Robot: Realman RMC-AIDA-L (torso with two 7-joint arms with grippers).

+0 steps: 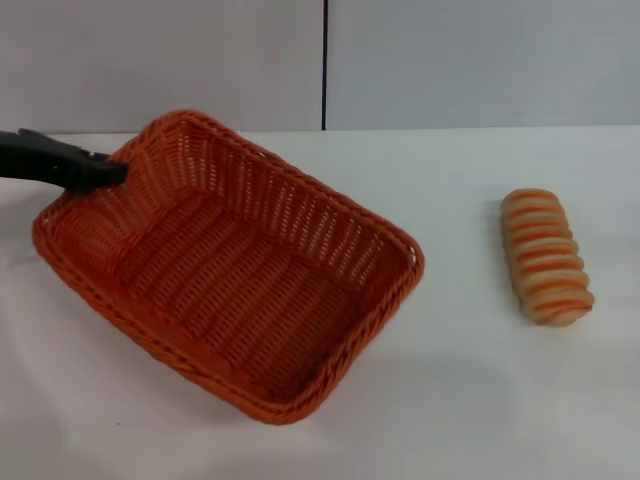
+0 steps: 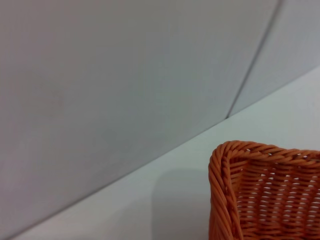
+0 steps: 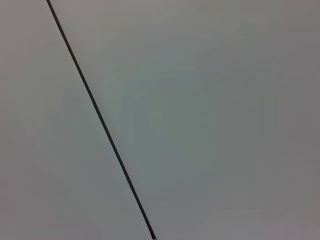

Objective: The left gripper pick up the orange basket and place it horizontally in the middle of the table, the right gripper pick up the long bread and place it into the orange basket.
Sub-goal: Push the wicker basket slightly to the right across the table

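Note:
The orange basket (image 1: 230, 280) sits empty at the left middle of the table (image 1: 480, 400), turned diagonally. My left gripper (image 1: 110, 172) reaches in from the left edge of the head view and is shut on the basket's far left rim. One corner of the basket (image 2: 270, 195) shows in the left wrist view, in front of the grey wall. The long bread (image 1: 545, 257), striped cream and orange-brown, lies on the table to the right, well apart from the basket. My right gripper is out of view; its wrist view shows only the wall.
A grey wall (image 1: 450, 60) with a dark vertical seam (image 1: 324, 65) rises behind the table's far edge. White tabletop lies open between basket and bread and along the front.

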